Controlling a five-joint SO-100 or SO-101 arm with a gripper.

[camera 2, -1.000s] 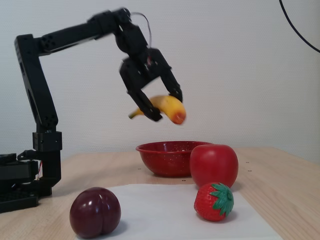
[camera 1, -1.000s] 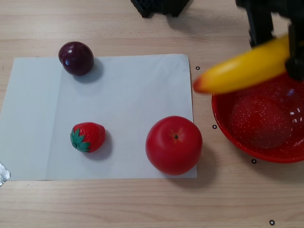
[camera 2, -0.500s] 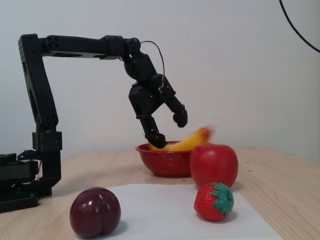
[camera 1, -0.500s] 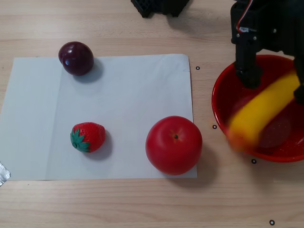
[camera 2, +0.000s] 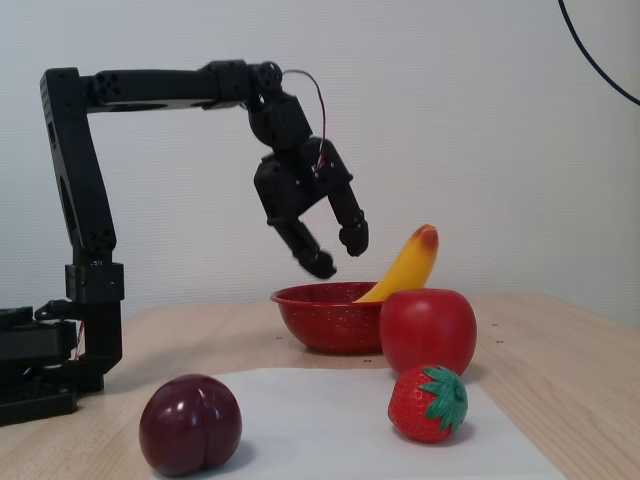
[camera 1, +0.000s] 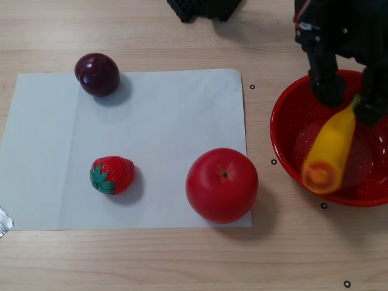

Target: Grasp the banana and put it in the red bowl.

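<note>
One step looks left to me: the banana (camera 1: 329, 154) leans in the red bowl (camera 1: 290, 130), its orange end raised above the rim. My pincer (camera 2: 336, 250) hangs spread and empty above; I'd judge only a clear retreat is needed.

The banana (camera 1: 329, 148) is glossy yellow with an orange blunt end. It stands propped in the red bowl (camera 1: 290, 165), stem end down inside and blunt end raised above the rim (camera 2: 405, 268). The red bowl (camera 2: 325, 318) is round, glossy, white-speckled inside, and sits upright on the bench.
</note>
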